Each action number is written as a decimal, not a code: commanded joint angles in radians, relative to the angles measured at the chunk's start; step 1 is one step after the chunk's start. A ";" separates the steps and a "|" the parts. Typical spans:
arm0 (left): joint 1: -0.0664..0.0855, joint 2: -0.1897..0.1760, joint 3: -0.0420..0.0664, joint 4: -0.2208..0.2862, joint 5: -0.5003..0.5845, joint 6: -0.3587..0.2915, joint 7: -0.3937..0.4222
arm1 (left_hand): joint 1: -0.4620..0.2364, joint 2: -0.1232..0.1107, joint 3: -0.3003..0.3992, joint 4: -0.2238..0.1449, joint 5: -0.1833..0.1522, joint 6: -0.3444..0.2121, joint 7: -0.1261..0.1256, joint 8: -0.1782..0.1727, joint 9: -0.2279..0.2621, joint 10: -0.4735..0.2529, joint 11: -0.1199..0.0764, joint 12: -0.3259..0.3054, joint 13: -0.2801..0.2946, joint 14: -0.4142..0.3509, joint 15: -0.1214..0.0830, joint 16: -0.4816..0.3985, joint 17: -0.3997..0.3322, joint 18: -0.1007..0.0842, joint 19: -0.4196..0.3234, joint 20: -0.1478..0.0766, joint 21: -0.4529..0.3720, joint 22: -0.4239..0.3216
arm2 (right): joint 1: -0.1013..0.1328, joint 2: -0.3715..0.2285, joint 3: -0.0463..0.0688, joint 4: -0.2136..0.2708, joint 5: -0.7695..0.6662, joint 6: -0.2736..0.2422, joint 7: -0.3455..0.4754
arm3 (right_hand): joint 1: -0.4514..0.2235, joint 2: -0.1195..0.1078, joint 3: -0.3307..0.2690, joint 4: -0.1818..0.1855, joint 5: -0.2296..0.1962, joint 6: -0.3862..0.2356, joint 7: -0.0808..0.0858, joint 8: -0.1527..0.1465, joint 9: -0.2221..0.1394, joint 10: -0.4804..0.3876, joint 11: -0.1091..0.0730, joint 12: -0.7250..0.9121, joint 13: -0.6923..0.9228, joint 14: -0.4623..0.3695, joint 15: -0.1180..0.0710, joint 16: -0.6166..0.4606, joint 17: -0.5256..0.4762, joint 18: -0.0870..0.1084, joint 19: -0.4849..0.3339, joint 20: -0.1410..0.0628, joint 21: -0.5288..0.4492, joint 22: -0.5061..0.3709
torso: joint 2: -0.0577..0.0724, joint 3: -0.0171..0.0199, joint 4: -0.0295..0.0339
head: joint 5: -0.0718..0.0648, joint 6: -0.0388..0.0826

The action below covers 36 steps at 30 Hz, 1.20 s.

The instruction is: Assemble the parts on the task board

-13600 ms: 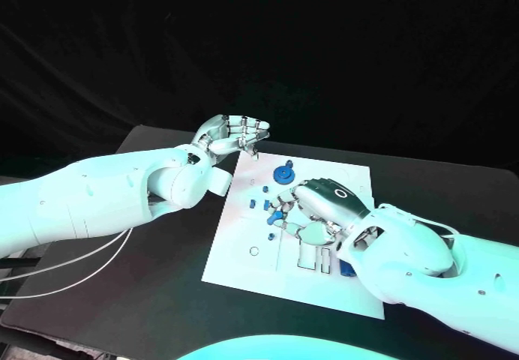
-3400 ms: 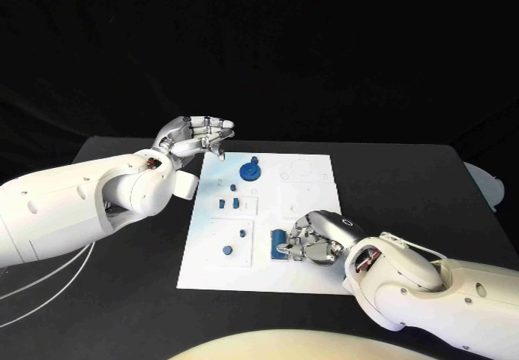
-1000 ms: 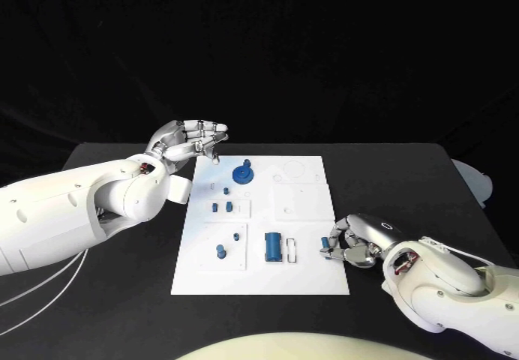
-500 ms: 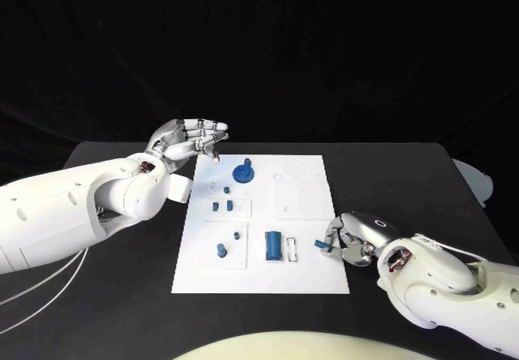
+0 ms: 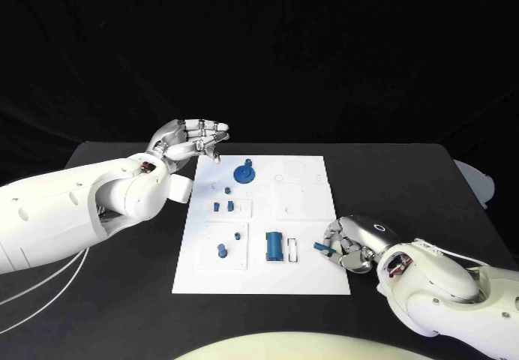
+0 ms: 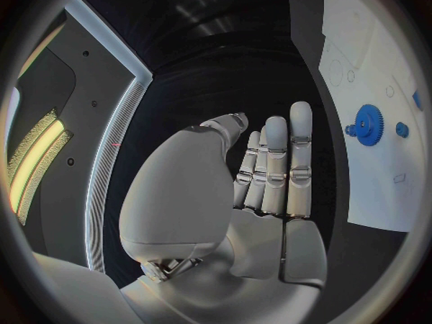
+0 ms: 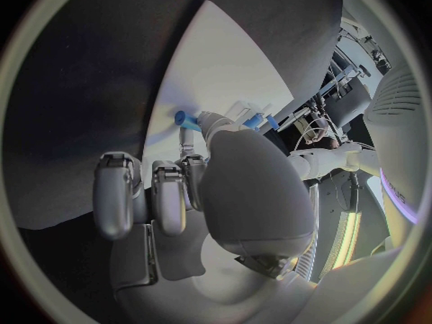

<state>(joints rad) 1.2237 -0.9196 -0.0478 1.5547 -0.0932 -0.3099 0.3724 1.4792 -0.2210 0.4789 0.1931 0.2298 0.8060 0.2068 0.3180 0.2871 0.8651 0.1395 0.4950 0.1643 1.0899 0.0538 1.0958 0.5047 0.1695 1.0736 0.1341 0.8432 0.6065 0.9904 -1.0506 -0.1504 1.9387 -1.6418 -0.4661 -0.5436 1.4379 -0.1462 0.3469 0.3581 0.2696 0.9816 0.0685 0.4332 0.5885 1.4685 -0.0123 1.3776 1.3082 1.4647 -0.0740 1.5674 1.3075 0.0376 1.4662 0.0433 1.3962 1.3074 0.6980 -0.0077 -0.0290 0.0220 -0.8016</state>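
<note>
The white task board [image 5: 306, 277] lies mid-table. A blue gear [image 5: 244, 174] stands at its far end, with three small blue parts [image 5: 225, 204] below it. Nearer me are two more blue parts [image 5: 225, 247] and a blue block [image 5: 274, 244] beside a white slot. My right hand [image 5: 352, 244] is at the board's right edge and pinches a small blue part [image 5: 322, 246] just over the plate; the part [image 7: 187, 119] also shows past the fingertips in the right wrist view. My left hand [image 5: 195, 139] hangs above the far left corner with its fingers stretched out side by side and nothing in them.
The black table [image 5: 108, 255] reaches out on both sides of the board. A pale round object [image 5: 482, 180] sits at the table's right edge. In the left wrist view the gear [image 6: 367, 115] and board [image 6: 378, 65] lie beyond my left hand [image 6: 261, 187].
My right hand has moved far over to the board's right edge, still pinching the small blue part. The left hand has stayed where it was.
</note>
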 commanded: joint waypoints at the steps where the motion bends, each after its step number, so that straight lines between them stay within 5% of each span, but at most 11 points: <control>1: 0.000 0.001 0.001 0.003 0.003 0.010 0.008 | -0.007 0.004 0.005 0.000 0.001 -0.008 -0.001 0.006 -0.001 -0.005 -0.001 0.004 -0.001 -0.007 0.000 0.005 -0.001 0.016 -0.004 0.003 -0.006 -0.001 | 0.006 -0.001 0.001 0.018 0.007 -0.023 -0.024 | -0.023 -0.004 0.148 -0.135 0.003 -0.003 -0.004 0.021 0.024 0.011 0.002 0.007 0.138 0.106 0.003 0.003 0.262 -0.007 0.056 -0.006 0.008 0.223 | -0.001 -0.0006 0.0008 | 0.000 0.001; 15: 0.000 0.002 0.001 0.005 0.003 0.009 0.008 | -0.007 0.004 0.005 0.000 0.001 -0.008 -0.001 0.006 -0.001 -0.005 -0.001 0.004 -0.001 -0.007 0.000 0.005 -0.001 0.016 -0.004 0.003 -0.006 -0.001 | 0.021 0.044 0.003 0.036 0.122 -0.071 -0.012 | -0.071 -0.017 0.178 -0.135 0.004 -0.004 -0.006 0.027 0.032 0.013 0.001 0.009 0.140 0.106 0.002 0.003 0.263 -0.007 0.056 -0.006 0.007 0.223 | 0.000 -0.0018 0.0002 | 0.001 -0.002; 36: 0.001 0.002 0.001 0.010 0.003 0.010 0.007 | -0.007 0.004 0.005 0.000 0.001 -0.008 -0.001 0.006 -0.001 -0.005 -0.001 0.004 -0.001 -0.007 0.000 0.005 -0.001 0.016 -0.004 0.003 -0.006 -0.001 | 0.013 0.139 0.002 -0.028 0.250 0.005 -0.012 | -0.232 -0.022 0.153 -0.072 0.042 0.022 -0.011 0.037 0.038 0.022 -0.003 0.024 0.151 0.106 -0.001 0.003 0.263 -0.007 0.057 -0.008 0.009 0.223 | 0.001 -0.0002 -0.0006 | 0.004 -0.006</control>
<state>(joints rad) 1.2237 -0.9191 -0.0478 1.5615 -0.0932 -0.3101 0.3724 1.4792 -0.2210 0.4789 0.1931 0.2298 0.8060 0.2068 0.3180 0.2871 0.8652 0.1394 0.4948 0.1645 1.0899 0.0538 1.0957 0.5049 0.1695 1.0736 0.1341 0.8432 0.6065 1.0045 -0.9150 -0.1482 1.9135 -1.4106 -0.4961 -0.5527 1.2156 -0.1686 0.5034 0.2848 0.3062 0.9783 0.0731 0.4661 0.6195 1.4685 -0.0123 1.3961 1.3078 1.4647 -0.0737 1.5674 1.3081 0.0375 1.4662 0.0433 1.4029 1.3079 0.6986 -0.0081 -0.0284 0.0256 -0.8074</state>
